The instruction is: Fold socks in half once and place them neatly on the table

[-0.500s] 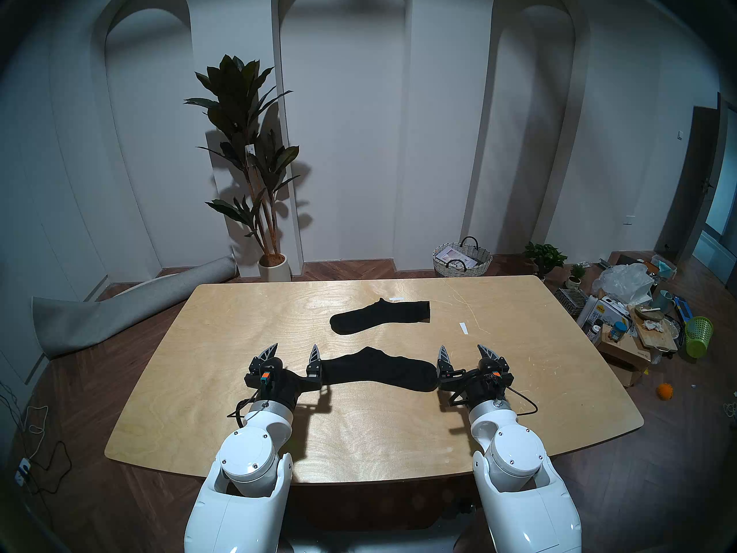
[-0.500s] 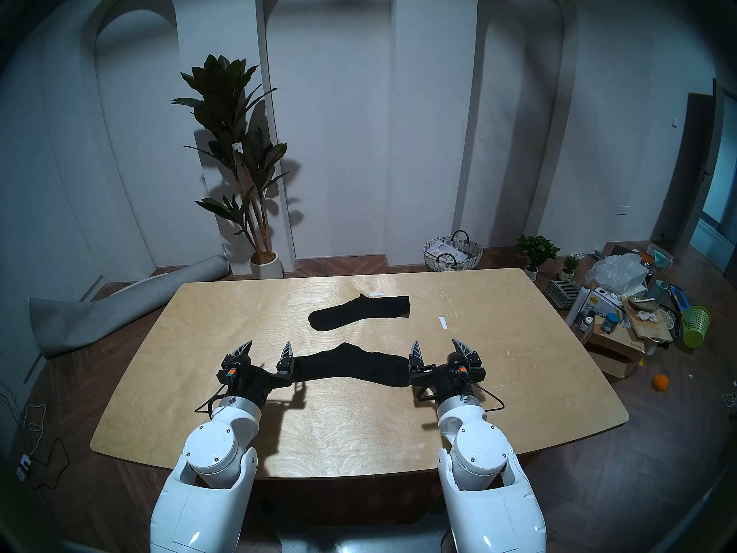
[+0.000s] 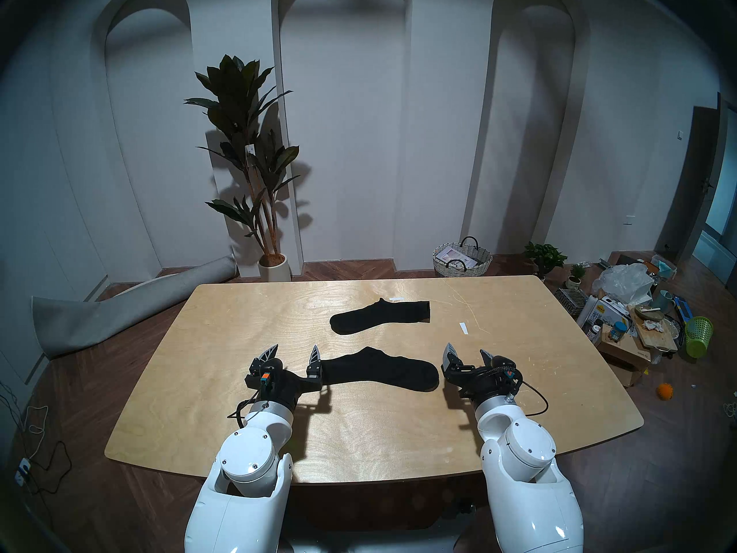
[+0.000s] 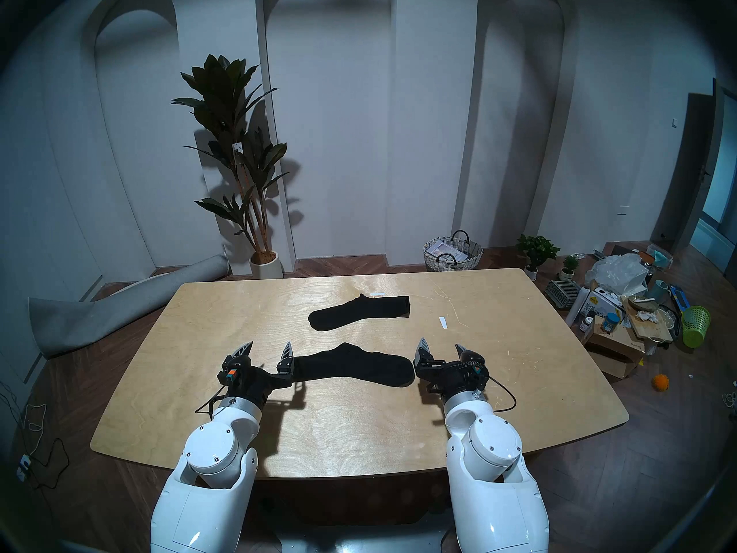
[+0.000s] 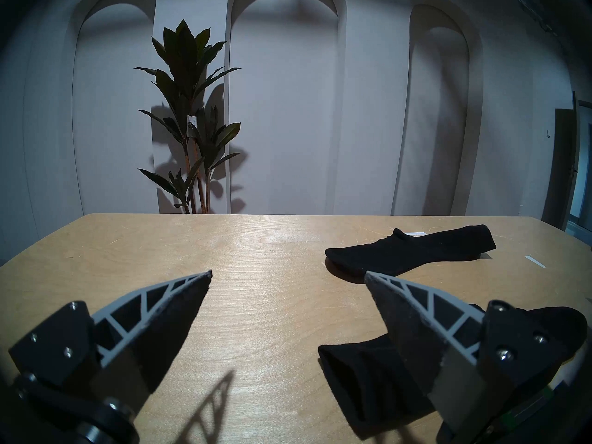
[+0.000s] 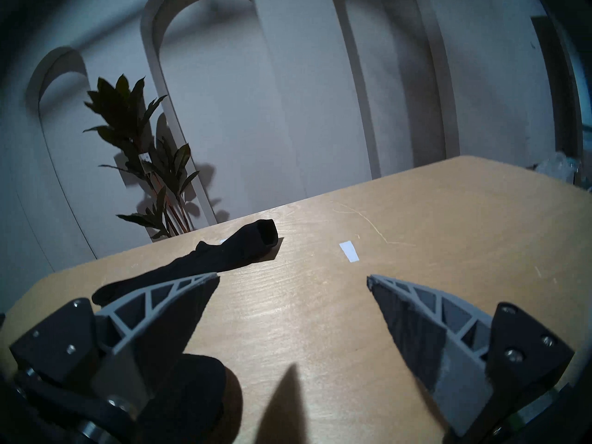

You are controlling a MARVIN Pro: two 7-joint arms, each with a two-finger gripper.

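Two black socks lie flat and unfolded on the light wooden table [image 3: 239,320]. The near sock [image 3: 379,368] stretches left to right between my grippers. The far sock [image 3: 379,316] lies behind it. My left gripper [image 3: 295,348] is open and empty, its right finger at the near sock's cuff [image 5: 358,379]. My right gripper [image 3: 466,348] is open and empty, just right of the near sock's toe [image 6: 198,389], turned slightly. The far sock also shows in both wrist views [image 5: 410,251] [image 6: 230,254].
Two white tape strips [image 3: 462,328] [image 3: 397,299] are stuck on the table near the far sock. Off the table are a rolled grey rug [image 3: 119,312], a potted plant [image 3: 255,161], a woven basket [image 3: 462,259] and floor clutter at the right [image 3: 638,320].
My right gripper has shifted a little to the right and twisted, so a small gap now shows between it and the near sock's toe. The left arm and both socks have not moved.
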